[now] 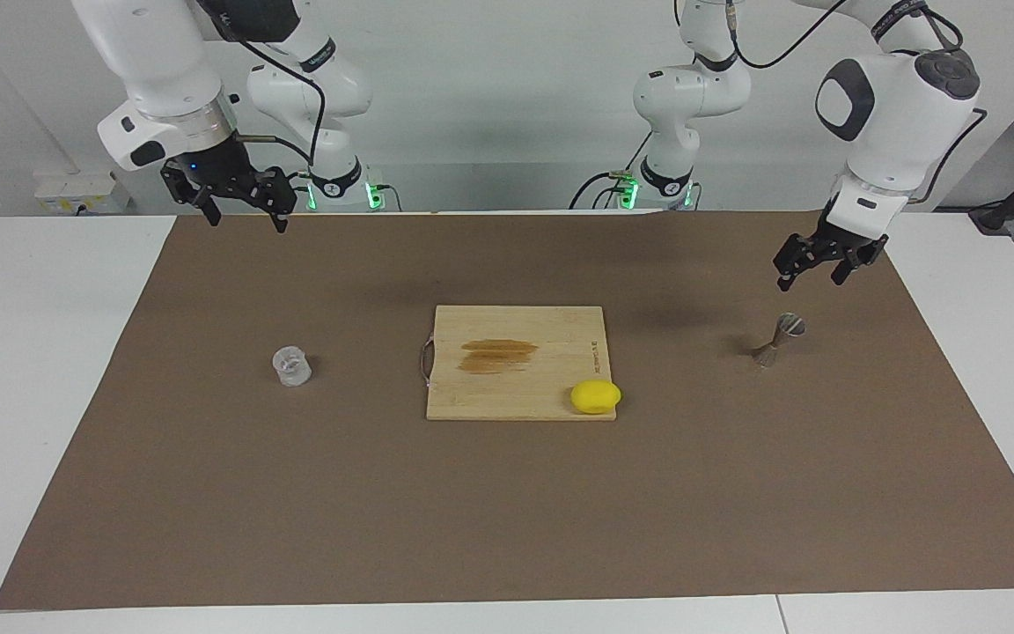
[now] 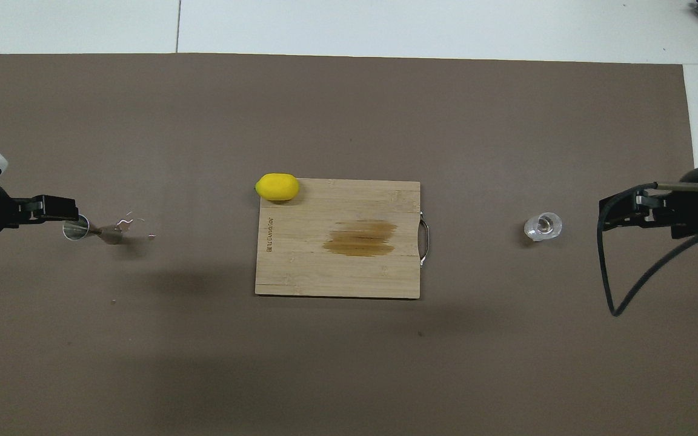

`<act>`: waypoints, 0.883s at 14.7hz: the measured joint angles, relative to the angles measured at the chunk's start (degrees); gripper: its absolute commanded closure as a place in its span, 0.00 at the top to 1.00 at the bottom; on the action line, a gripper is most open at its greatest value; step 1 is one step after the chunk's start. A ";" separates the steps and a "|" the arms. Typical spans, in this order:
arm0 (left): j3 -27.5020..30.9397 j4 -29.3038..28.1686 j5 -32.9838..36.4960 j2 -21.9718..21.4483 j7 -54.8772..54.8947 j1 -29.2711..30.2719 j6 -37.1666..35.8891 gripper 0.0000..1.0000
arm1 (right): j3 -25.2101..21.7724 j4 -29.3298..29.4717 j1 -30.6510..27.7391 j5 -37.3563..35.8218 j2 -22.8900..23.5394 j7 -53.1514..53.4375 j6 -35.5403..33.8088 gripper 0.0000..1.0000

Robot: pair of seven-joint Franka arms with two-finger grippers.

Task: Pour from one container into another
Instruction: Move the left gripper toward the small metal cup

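The clear plastic cup stands upright on the brown mat toward the right arm's end of the table. The silvery hourglass jigger stands on the mat toward the left arm's end. My left gripper hangs open in the air well above the jigger without touching it; from overhead its tip overlaps the jigger's rim. My right gripper waits open, raised over the mat's edge, well clear of the cup and holding nothing.
A wooden cutting board with a dark stain lies at the middle of the mat. A yellow lemon rests at its corner that is farther from the robots, toward the left arm's end.
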 measured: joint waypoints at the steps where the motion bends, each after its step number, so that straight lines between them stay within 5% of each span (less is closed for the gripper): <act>1: -0.19 0.00 0.00 0.19 0.00 -0.02 -0.08 1.00 | 0.00 0.00 0.00 0.00 0.00 0.00 0.00 0.99; 7: -0.65 2.64 1.85 3.09 1.64 -0.77 -1.94 1.00 | 0.00 0.00 0.00 0.00 0.00 0.00 0.00 0.99; 13: -0.09 4.06 -3.93 3.41 18.82 0.85 -4.12 1.00 | 0.00 0.00 0.00 0.00 0.00 0.00 0.00 0.99</act>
